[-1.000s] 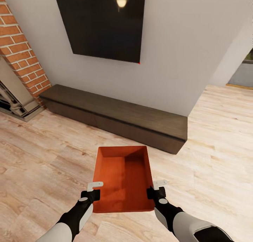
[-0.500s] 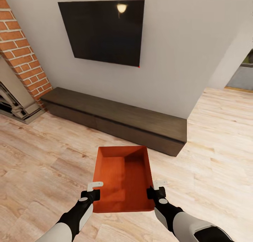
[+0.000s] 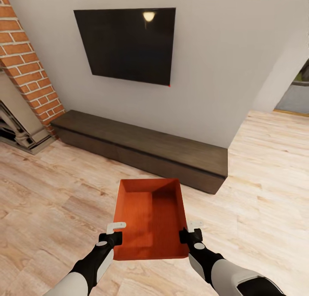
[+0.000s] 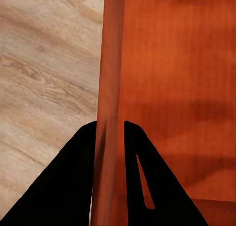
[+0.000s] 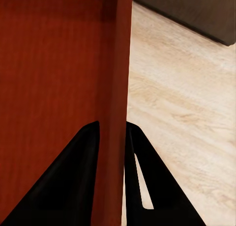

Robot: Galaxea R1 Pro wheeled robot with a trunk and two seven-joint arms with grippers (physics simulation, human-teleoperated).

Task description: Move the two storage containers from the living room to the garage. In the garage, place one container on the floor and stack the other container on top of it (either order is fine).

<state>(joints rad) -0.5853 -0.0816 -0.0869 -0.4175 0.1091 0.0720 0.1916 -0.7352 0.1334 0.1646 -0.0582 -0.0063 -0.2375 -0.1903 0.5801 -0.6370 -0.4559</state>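
While the storage container (image 3: 150, 218) hangs over the living-room plank floor (image 3: 56, 201), long axis pointing away from the robot, the left end effector (image 3: 115, 232) and right end effector (image 3: 192, 231) each pinch a side wall.

So the fireplace (image 3: 19, 128) at 9 o'clock in the head view is chopped by the frame edge, and the brick column (image 3: 25, 68) above it runs out of the top corner. At 3 o'clock there's a doorway strip (image 3: 296, 92), too thin a sliver to tell what room is behind it. Both arms get cut off at 6 o'clock.

The container (image 3: 150, 218) hides the floor under it, and its outer walls and underside can't be seen from the head view.

In the left wrist view the container (image 4: 167, 88) spills past the edges; the tool (image 4: 110, 132) fingertips are partly covered by the wall. In the right wrist view it's the same deal for the container (image 5: 59, 78) and the tool (image 5: 112, 132), plus the dark bench (image 5: 196, 12) is clipped at the corner.
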